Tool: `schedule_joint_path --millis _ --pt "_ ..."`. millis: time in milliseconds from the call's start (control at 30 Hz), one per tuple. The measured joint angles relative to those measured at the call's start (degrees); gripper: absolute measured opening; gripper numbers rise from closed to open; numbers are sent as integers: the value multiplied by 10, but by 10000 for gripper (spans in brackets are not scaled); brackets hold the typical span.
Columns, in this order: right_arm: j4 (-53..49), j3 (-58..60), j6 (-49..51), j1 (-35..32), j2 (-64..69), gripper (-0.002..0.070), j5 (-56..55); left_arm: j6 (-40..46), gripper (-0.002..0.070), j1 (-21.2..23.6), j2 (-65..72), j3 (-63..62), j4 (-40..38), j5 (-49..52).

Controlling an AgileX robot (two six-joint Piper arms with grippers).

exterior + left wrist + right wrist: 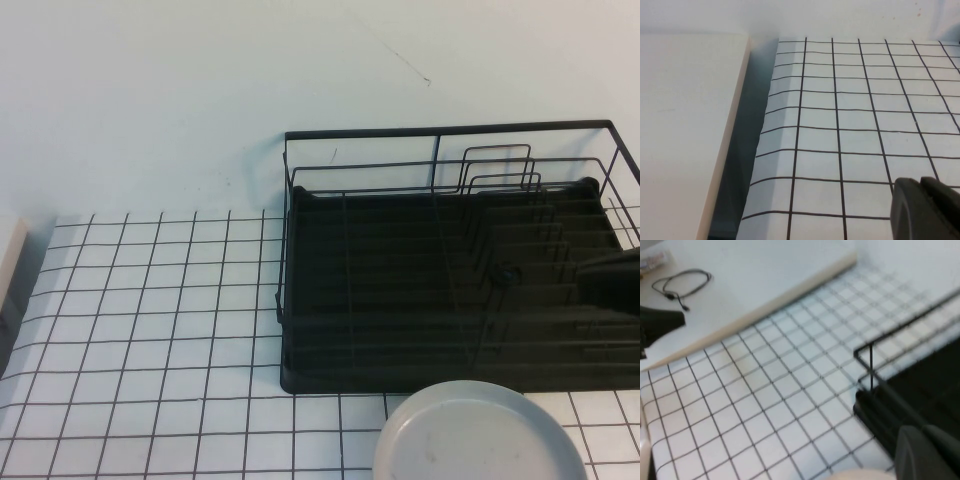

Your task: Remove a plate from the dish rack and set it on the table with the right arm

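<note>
Plate (pixel 480 432) on table (pixel 150 330); both grippers partly seen

Very little of the robot shows. In the left wrist view, the left claw (pixel 926 209) appears at the lower right corner of the frame as a matt black, rounded moulding with a smooth curved edge and a narrow seam running down between two lobes; no screws, cables or markings can be made out on it. In the right wrist view, the right claw (pixel 927 452) sits at the lower right corner too, a blurred dark grey-black rounded shape of like form. In the high view, a black piece of the right arm (pixel 612 272) juts in from the right edge, plain and unmarked.
</note>
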Motion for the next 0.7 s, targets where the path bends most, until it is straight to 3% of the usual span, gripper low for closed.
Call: schedule_joint_path --millis 467,700 --pt "12 80 -16 0 -298 -1 -63 0 -2 0 0 0 0 0" --pt "-19 87 0 0 -362 -2 -88 0 -2 0 0 0 0 0"
